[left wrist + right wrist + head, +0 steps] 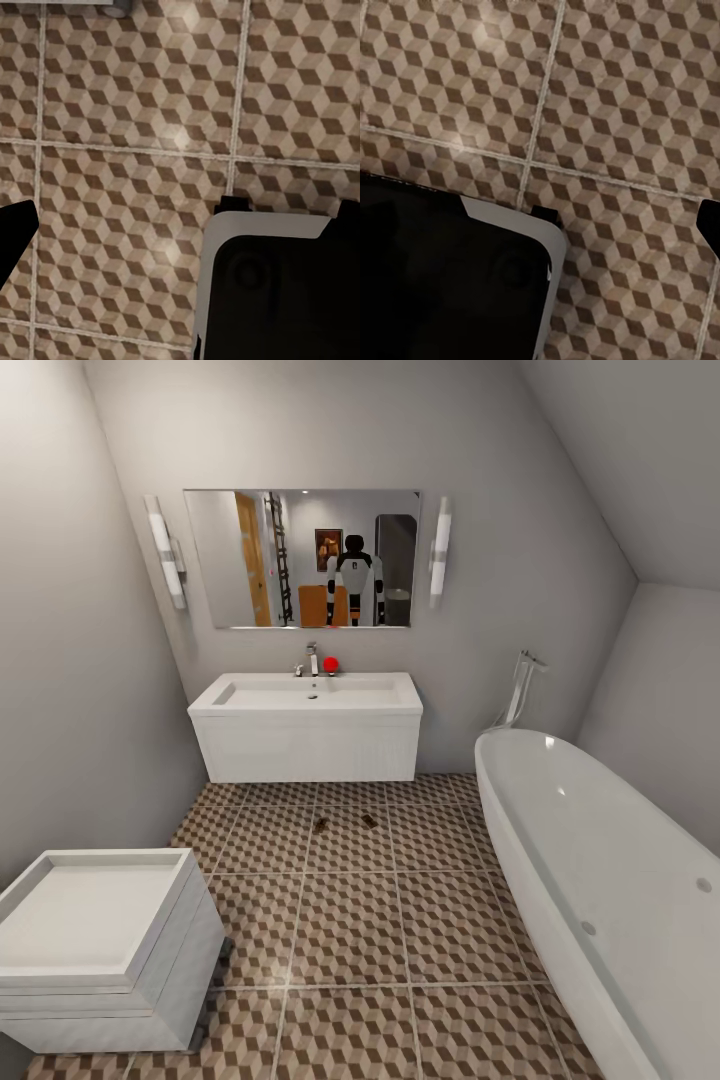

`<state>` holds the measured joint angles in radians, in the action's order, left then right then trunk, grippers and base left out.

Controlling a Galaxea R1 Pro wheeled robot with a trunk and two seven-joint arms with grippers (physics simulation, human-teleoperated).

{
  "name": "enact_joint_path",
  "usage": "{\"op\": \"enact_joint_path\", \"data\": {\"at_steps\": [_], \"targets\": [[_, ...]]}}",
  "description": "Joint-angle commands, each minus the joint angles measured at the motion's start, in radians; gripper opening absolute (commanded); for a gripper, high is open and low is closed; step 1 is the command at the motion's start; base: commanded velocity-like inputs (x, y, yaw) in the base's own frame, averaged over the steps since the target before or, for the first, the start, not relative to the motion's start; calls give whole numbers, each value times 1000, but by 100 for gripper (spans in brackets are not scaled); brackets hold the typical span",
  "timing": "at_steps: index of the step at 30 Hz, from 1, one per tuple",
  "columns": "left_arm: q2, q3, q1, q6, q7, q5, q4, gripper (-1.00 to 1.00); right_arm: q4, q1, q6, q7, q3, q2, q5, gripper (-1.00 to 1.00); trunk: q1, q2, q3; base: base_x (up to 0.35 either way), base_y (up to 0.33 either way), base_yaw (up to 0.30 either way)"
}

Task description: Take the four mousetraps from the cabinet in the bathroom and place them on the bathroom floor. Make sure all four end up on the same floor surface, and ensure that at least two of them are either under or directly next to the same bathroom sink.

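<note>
Your left wrist view catches a dark fingertip (pixel 15 240) at its edge; your right wrist view likewise (pixel 711 221).

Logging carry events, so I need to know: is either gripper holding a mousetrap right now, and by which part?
Neither: the wrist views show floor tiles, no gripped trap. Two mousetraps lie before the sink.

no readable text, labels or numbers anywhere; the mirror's reflection seems too blurred to tell.

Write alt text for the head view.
Two small brown mousetraps lie on the cube-patterned bathroom floor just before a white sink under a mirror. A white cabinet stands at left, a white bathtub at right.
</note>
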<state>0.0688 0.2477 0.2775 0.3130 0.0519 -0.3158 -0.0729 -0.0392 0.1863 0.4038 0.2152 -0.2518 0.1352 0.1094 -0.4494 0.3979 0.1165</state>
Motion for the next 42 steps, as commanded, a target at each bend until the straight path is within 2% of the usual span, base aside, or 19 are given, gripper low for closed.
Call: {"op": "enact_joint_path", "data": {"at_steps": [1,7,15,25,42], "targets": [[-1,8,2,6,2,-5,-4,100,1,1,3,6,-6,0,11,100,-1,2,2,0,0,0],[-1,8,2,6,3,-5,-4,100,-2,1,8,7,-6,-5,11,100,-1,2,2,0,0,0],[1,8,2,6,3,-5,-3,100,-4,1,10,7,-6,-28,8,100,-1,2,2,0,0,0],[-1,8,2,6,3,-5,-4,100,-4,1,13,6,-5,-33,9,100,-1,2,2,0,0,0],[-3,8,2,6,2,-5,-4,100,-3,1,30,6,-4,-34,10,100,-1,2,11,0,0,243]]}}
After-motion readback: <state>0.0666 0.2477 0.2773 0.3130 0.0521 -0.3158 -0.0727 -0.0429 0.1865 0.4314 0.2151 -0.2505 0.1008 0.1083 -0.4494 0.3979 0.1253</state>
